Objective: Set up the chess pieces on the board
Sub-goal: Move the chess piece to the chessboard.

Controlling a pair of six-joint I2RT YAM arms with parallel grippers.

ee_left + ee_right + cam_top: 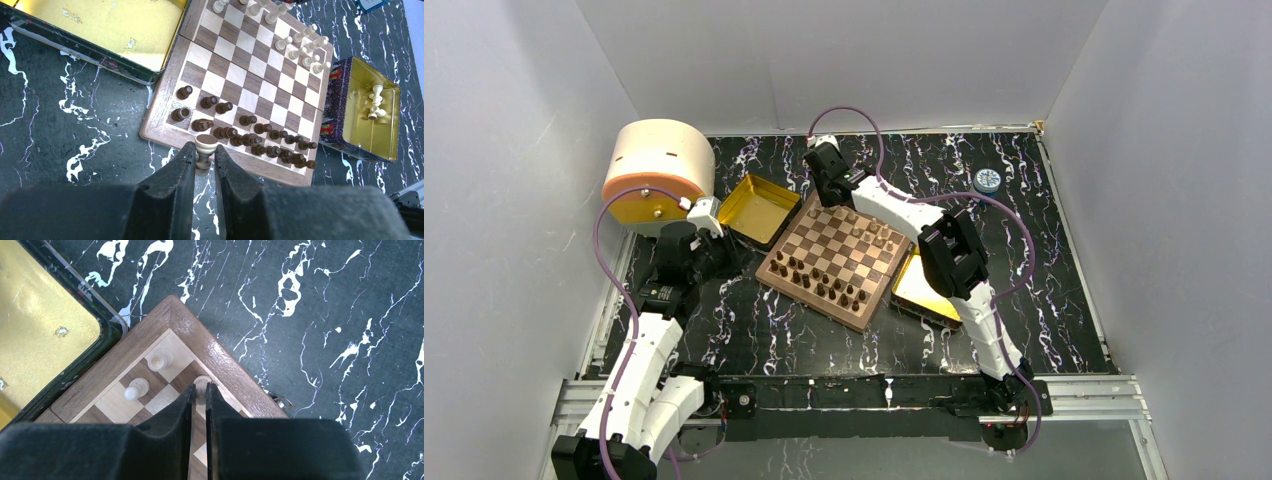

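Observation:
The board (809, 301) lies diagonally mid-table. Dark brown chess pieces (250, 136) crowd its near two rows, and light tan ones (305, 47) stand along the far side. My left gripper (205, 156) is shut on a light tan piece (205, 145), held just off the board's near rim (165, 137). My right gripper (200, 389) is shut on a light piece (202, 381) at the board's far corner (172, 312). Two more light pieces (161, 360) stand on the squares beside it.
A gold tray (759, 212) lies off the board's left corner. A second gold tray (340, 95) on the right holds a few light pieces (375, 102). A cream and orange drum (656, 170) stands at the far left. A small blue disc (987, 180) lies far right.

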